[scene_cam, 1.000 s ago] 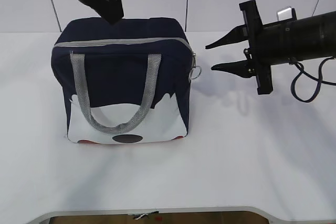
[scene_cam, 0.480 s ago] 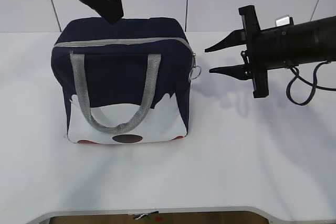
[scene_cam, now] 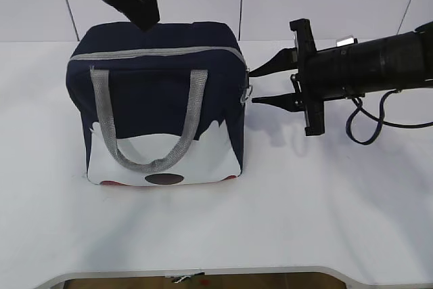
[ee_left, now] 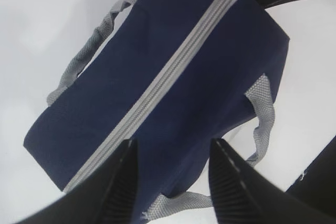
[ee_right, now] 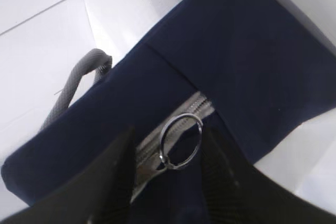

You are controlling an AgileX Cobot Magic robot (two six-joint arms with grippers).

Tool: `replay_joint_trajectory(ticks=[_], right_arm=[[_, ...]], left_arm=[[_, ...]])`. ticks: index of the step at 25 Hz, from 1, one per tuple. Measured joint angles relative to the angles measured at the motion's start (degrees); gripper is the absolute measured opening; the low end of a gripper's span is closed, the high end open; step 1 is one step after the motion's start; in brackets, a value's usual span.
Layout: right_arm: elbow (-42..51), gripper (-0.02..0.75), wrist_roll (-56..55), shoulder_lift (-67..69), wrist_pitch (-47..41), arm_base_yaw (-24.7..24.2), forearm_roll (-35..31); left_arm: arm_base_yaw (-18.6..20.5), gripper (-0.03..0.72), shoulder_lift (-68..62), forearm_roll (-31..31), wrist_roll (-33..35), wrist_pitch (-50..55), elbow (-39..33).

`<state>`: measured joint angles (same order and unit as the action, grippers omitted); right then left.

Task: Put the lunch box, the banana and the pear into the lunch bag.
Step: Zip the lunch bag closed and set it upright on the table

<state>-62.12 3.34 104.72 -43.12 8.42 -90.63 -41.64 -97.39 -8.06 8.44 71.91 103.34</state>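
Note:
The navy lunch bag stands on the white table, its grey zipper closed along the top. Its metal ring pull hangs at the right end. My right gripper is open and level with that end. In the right wrist view the ring pull lies between the open fingers of the right gripper, and I cannot tell whether they touch it. My left gripper hovers open over the bag's back left; the left gripper holds nothing. The lunch box, banana and pear are out of view.
One of the bag's grey handles droops down its front. White table stretches right of and in front of the bag, to the front edge. A black cable loops under the right arm.
My right gripper has moved left towards the bag, so its fingertips now flank the ring pull. The left gripper and the bag have stayed put.

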Motion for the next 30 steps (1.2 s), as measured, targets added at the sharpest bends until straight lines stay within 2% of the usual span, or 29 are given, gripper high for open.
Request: replay_joint_trajectory(ticks=[18,23,30], right_arm=[[-0.10,0.345,-1.44,0.13,3.54,0.13,-0.94],[-0.10,0.345,-4.32,0.13,3.79,0.26,1.66],[-0.10,0.344,-5.03,0.13,4.79,0.39,2.04]], left_arm=[[0.00,0.336,0.00,0.00,-0.12,0.00,0.00],[0.00,0.336,0.00,0.09,-0.12,0.00,0.00],[0.00,0.336,0.00,0.09,-0.12,0.00,0.00]])
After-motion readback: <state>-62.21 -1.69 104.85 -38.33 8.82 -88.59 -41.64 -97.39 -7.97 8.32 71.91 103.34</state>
